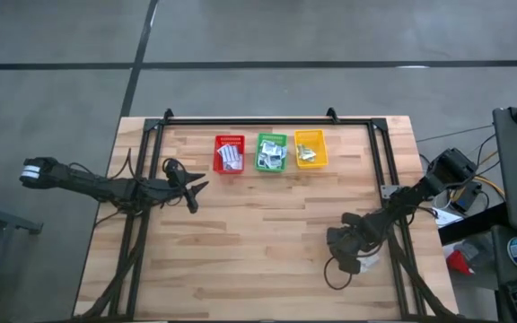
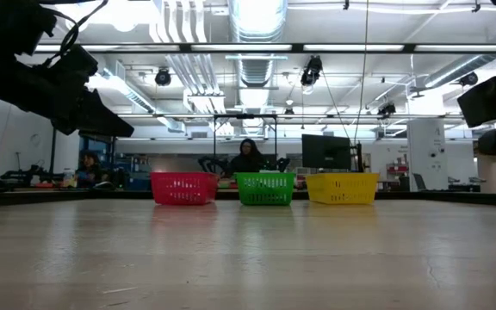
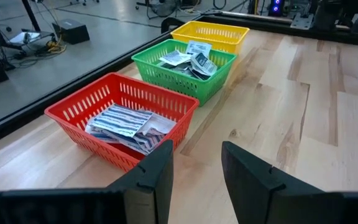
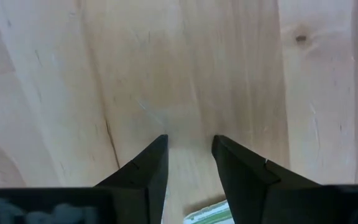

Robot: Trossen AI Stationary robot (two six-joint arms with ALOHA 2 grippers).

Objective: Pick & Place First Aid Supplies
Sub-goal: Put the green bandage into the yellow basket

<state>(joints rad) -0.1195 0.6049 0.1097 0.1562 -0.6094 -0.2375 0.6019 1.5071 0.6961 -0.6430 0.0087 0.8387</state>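
Three baskets stand in a row at the table's far edge. The red basket holds oblong white packets with blue stripes. The green basket holds small square white-blue packets. The yellow basket holds pale strips. My left gripper hovers open over the table, just near-left of the red basket. My right gripper is open and points down at bare wood at the near right. A pale green-white packet edge shows below its fingers.
A black frame rail runs along the far edge behind the baskets, with side struts down both sides. Bare wood spans the table's middle and near part. A person sits in the room beyond the baskets.
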